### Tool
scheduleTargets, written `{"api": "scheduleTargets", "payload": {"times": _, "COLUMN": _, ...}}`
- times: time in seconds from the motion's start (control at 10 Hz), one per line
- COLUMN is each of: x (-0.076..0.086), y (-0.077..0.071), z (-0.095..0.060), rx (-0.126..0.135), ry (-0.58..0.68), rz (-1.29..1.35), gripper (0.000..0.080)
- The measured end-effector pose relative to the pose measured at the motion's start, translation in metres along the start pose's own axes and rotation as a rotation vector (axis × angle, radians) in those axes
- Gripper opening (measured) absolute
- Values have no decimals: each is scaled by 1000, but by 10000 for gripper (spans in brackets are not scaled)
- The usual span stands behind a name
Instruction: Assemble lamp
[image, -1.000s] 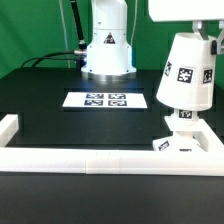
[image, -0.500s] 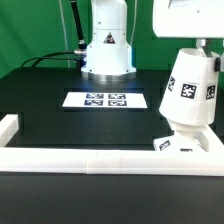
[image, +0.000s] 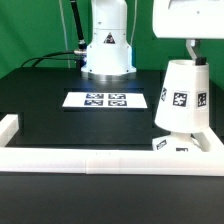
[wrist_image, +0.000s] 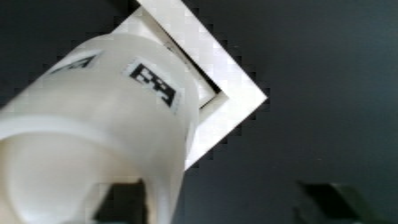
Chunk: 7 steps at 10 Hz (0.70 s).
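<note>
Lamp shade: truncated cone, standing over the flat square base at 4 o'clock, against the rail, to cap the assembly. Gripper: fingers spread, apparently gripping nothing.

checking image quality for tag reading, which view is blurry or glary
Wrist view: the shade is soft and blown out up close, its tag smeared, the hand's fingers dark blurs. Exterior view: sharper, with the shade's tags readable, mild glare on the black table.

Exterior view – low, facing arm base across table. Wrist view – close, probably looking down; both share shade.
</note>
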<state>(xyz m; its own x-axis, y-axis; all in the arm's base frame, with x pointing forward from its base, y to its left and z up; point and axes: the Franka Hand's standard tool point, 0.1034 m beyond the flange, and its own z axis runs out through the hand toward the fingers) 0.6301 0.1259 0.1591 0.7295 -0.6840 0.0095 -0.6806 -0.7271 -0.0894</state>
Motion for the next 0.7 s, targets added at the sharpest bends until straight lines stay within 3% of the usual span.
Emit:
{"api": "scheduleTargets", "payload": {"times": 0.1, "x": -1, "y": 8, "z": -9, "rx": 5, "ry": -4, "rz": -3, "gripper": 575}}
{"api": "scheduleTargets", "payload": {"times": 0.2, "x": -4, "y": 17, "z": -16, "rx": 8, "ry": -9, "rz": -10, "gripper": 575}}
{"api": "scheduleTargets", "payload": {"times": 0.3, "x": -8, "y": 27, "z": -25, "rx": 13, "ry": -17, "rz": -4, "gripper": 674}}
{"api": "scheduleTargets", "payload": {"times": 0.5, "x": -21, "y": 47, "z": -42, "rx": 26, "ry": -46, "rz": 28, "gripper": 692}}
{"api": "scheduleTargets", "payload": {"times": 0.7, "x": -39, "y": 61, "z": -53, "rx": -1, "ry": -84, "rz": 84, "gripper": 698}}
